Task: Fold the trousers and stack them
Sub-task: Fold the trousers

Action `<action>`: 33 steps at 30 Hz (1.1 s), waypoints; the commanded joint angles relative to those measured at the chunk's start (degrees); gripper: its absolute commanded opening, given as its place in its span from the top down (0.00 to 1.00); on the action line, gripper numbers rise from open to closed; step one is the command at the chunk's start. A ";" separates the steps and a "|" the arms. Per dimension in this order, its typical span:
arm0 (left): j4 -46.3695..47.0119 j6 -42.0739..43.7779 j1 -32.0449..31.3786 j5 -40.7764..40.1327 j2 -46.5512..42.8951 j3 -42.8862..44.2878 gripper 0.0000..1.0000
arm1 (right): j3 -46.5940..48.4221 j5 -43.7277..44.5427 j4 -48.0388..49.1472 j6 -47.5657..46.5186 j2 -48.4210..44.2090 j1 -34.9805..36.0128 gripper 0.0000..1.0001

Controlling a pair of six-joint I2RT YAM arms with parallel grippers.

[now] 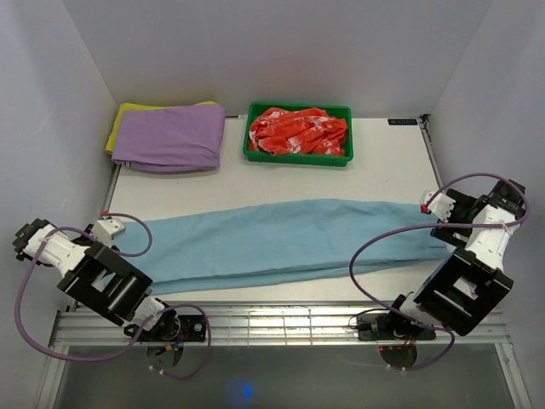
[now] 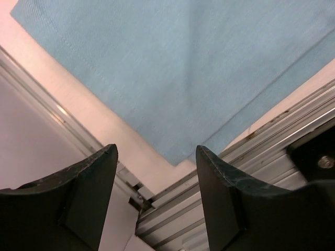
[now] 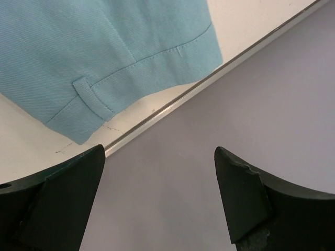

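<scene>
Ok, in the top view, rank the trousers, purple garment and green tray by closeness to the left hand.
1. Trousers, just right of the left hand.
2. Purple garment, back left.
3. Green tray, back middle.

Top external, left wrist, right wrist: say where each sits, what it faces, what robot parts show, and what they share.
Top external: above and behind the bases, looking down on the table; left arm and right arm show, the trousers stretched between them.
Left wrist: on the left arm, facing down at a trousers corner; open left gripper in view.
Right wrist: on the right arm, facing down at the belt loop by the table edge; open right gripper in view.
Shared: all three see the trousers.
</scene>
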 commanded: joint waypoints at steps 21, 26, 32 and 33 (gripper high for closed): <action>31.74 -50.64 -28.94 -6.19 17.61 -9.94 0.50 | -7.03 12.20 10.22 31.16 14.73 12.69 0.44; 31.85 -58.11 -30.98 -5.59 24.31 2.33 0.47 | -4.74 7.55 3.44 31.07 11.06 11.80 0.39; 21.39 -59.79 -30.54 2.94 18.27 8.79 0.35 | 0.17 -1.59 -4.29 32.73 3.58 14.33 0.32; 20.77 -61.97 -29.93 3.64 16.60 8.79 0.34 | 0.96 -3.43 -4.74 34.48 1.66 15.39 0.32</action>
